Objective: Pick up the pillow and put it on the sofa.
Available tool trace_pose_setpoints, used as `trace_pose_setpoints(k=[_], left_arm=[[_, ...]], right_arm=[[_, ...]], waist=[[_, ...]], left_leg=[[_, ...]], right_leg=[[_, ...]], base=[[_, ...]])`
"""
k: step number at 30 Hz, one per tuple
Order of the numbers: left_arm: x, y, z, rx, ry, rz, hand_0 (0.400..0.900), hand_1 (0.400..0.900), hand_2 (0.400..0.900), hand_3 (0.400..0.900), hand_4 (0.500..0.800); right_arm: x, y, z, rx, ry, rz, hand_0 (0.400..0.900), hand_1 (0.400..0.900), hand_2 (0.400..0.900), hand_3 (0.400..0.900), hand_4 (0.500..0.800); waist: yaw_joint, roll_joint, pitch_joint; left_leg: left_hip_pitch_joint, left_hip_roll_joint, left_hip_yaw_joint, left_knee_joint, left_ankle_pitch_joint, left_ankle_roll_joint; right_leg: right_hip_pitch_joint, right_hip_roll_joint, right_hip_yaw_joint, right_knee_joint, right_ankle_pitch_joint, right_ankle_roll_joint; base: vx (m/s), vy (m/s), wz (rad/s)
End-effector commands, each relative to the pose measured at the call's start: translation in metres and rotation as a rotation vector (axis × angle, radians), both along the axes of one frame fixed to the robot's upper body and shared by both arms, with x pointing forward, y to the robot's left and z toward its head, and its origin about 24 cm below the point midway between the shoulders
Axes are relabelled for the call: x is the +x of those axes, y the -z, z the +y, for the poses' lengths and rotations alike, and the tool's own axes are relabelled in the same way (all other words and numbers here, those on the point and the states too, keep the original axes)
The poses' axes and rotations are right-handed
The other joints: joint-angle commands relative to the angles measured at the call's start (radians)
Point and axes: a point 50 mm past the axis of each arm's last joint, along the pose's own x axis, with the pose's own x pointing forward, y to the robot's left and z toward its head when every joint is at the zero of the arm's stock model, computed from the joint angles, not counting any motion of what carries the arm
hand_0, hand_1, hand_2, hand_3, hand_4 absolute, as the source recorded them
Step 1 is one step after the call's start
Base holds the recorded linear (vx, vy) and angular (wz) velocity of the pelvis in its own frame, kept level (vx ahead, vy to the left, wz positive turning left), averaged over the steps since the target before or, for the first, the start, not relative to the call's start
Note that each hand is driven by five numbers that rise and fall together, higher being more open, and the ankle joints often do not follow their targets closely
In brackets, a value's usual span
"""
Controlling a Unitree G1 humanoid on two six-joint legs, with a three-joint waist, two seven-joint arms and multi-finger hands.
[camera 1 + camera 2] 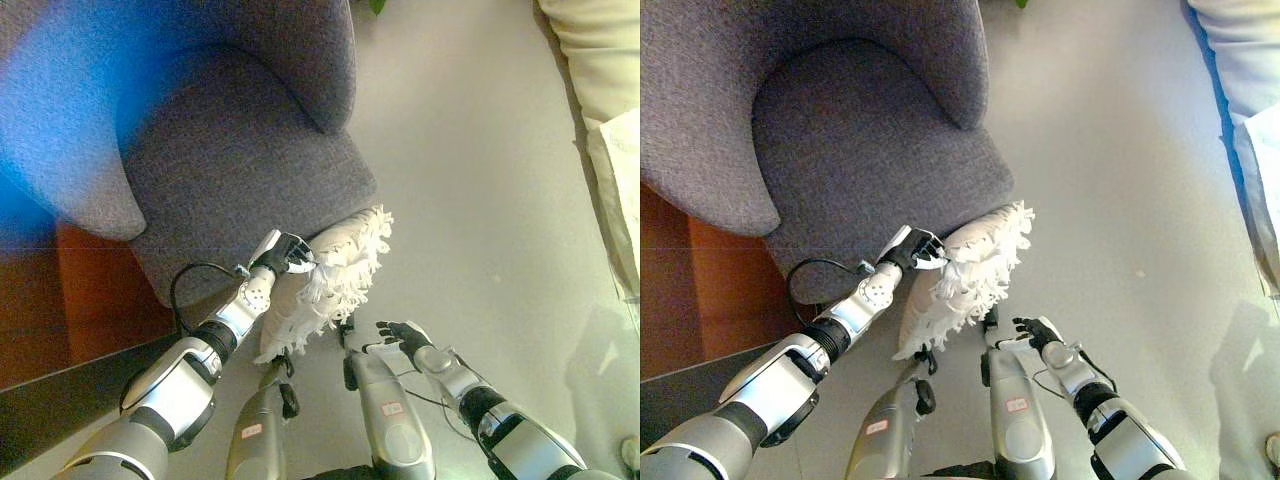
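Observation:
A white fringed pillow (335,275) leans against the front edge of a grey armchair's seat (230,180), its lower corner near the floor. My left hand (283,252) is at the pillow's upper left edge, fingers curled onto the fabric. My right hand (405,338) hangs lower right of the pillow, apart from it, with fingers relaxed and nothing in them. In the right eye view the pillow (970,270), left hand (912,248) and right hand (1038,332) show the same arrangement.
The armchair has a high curved back (300,40) and a rounded armrest (90,190). A reddish-brown wooden furniture panel (90,310) lies to its left. Pale cream furniture (605,120) runs along the right edge. Grey floor (480,180) spreads between them.

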Motion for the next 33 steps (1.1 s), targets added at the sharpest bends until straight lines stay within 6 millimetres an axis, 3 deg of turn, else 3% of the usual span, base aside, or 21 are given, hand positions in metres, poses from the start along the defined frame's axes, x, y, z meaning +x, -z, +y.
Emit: trace_pose_setpoints(k=[1, 11, 20, 25, 33], left_arm=[[0.012, -0.045, -0.024, -0.130, 0.096, -0.210, 0.400, 0.400, 0.400, 0.400, 0.500], [-0.002, -0.029, -0.020, -0.173, 0.110, -0.127, 0.400, 0.400, 0.400, 0.400, 0.500], [-0.008, -0.033, -0.016, -0.204, 0.148, -0.090, 0.400, 0.400, 0.400, 0.400, 0.500], [-0.007, -0.045, -0.014, -0.212, 0.175, -0.081, 0.400, 0.400, 0.400, 0.400, 0.500], [-0.003, -0.097, -0.007, -0.364, 0.190, -0.127, 0.400, 0.400, 0.400, 0.400, 0.500]], right_arm=[[-0.023, 0.015, -0.019, -0.021, 0.026, 0.068, 0.900, 0.900, 0.900, 0.900, 0.800], [-0.067, 0.040, -0.037, -0.033, 0.055, 0.205, 0.900, 0.900, 0.900, 0.900, 0.800], [-0.099, 0.055, -0.047, -0.037, 0.060, 0.307, 0.900, 0.900, 0.900, 0.900, 0.800], [-0.112, 0.060, -0.050, -0.045, 0.059, 0.364, 0.900, 0.900, 0.900, 0.900, 0.800], [-0.131, 0.066, -0.056, -0.053, 0.061, 0.442, 0.900, 0.900, 0.900, 0.900, 0.800]], waist=[[0.026, 0.011, -0.033], [0.044, 0.024, -0.142], [0.061, 0.040, -0.234], [0.066, 0.049, -0.277], [0.086, 0.063, -0.343]], left_leg=[[-0.039, 0.047, -0.062, 0.123, -0.095, -0.049], [0.070, 0.027, -0.065, 0.072, -0.105, -0.040], [0.162, 0.015, -0.075, 0.031, -0.114, -0.035], [0.201, 0.011, -0.081, 0.009, -0.114, -0.034], [0.236, 0.003, -0.098, 0.003, -0.119, -0.033]], right_leg=[[0.007, -0.046, 0.018, 0.071, -0.110, 0.094], [0.139, -0.051, 0.004, 0.006, -0.120, 0.101], [0.248, -0.051, -0.004, -0.026, -0.143, 0.105], [0.296, -0.048, -0.011, -0.051, -0.148, 0.105], [0.347, -0.048, -0.026, -0.062, -0.162, 0.099]], base=[[0.07, 0.054, 0.03], [0.07, 0.040, 0.02], [0.08, 0.045, 0.03], [0.07, 0.043, 0.02], [0.07, 0.031, 0.02]])
